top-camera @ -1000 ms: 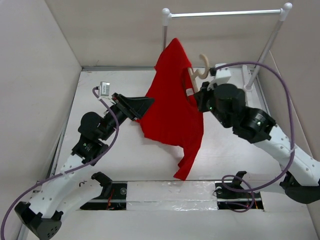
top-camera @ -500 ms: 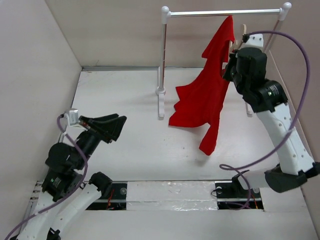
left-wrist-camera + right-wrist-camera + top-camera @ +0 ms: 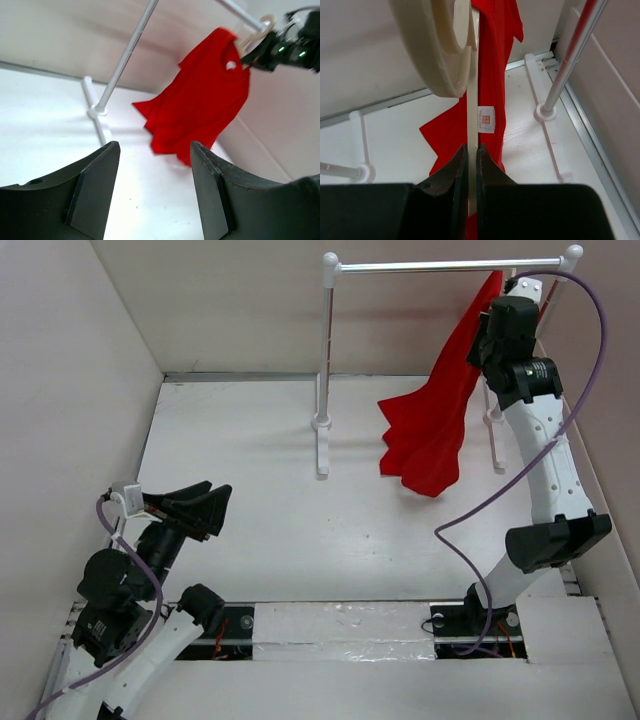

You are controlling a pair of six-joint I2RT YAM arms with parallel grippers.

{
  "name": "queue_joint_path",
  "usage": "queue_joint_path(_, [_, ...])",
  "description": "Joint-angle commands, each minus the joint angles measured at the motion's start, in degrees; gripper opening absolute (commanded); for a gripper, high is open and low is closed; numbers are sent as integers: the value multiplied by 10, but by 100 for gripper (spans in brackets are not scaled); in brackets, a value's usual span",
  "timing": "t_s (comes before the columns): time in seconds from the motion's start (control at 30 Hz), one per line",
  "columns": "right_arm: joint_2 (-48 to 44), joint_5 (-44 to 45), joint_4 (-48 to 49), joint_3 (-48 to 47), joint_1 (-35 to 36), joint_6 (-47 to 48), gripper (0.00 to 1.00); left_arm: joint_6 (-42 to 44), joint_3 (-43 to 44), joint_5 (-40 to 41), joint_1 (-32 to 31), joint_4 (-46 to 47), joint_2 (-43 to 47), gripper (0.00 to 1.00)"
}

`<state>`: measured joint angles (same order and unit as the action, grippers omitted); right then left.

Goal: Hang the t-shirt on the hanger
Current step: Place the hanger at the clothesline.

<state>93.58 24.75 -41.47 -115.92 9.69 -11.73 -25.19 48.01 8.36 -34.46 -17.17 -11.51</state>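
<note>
The red t-shirt (image 3: 432,420) hangs on the beige hanger (image 3: 472,75), draped down at the far right below the rack's rod. My right gripper (image 3: 472,148) is shut on the hanger's thin bar, with the curved hook (image 3: 435,45) just above it. A white label (image 3: 486,119) shows on the cloth. In the top view the right gripper (image 3: 494,325) is raised high beside the shirt. The left wrist view shows the t-shirt (image 3: 200,110) and the hanger hook (image 3: 257,31) far off. My left gripper (image 3: 205,508) is held high at the near left, open and empty, its fingertips (image 3: 112,150) wide apart.
A white rack with a silver rod (image 3: 450,265) stands at the back, with its left post (image 3: 325,370) and foot mid-table and its right post (image 3: 570,55) close beside the hanger. White walls enclose the table on the left, back and right.
The right arm carried the hanger with the shirt up and to the right, close under the rod. The left arm drew back to the near left.
</note>
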Motion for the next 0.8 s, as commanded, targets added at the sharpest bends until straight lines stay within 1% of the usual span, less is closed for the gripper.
queue_joint_path(0.0, [9,2,105,-63,-16,21,0,31,-19,18,-2,4,-7,55])
queue_joint_path(0.2, [51,-6,139,-106,-38,38,0,35,-55,68,-2,11,21,54])
queue_joint_path(0.27, [62,-24,149,-116,-52,43,0,36,-63,78,-2,10,31,53])
queue_joint_path(0.3, [71,-28,141,-145,-52,47,0,37,-64,81,-2,10,34,53])
queue_joint_path(0.43, [127,-49,115,-198,-74,58,0,37,-71,83,-2,13,39,53])
queue_joint_path(0.63, [130,-87,152,-155,-97,48,0,37,-73,77,-2,19,15,52])
queue_joint_path(0.77, [128,-85,173,-107,-97,47,0,36,-73,77,-2,21,2,52])
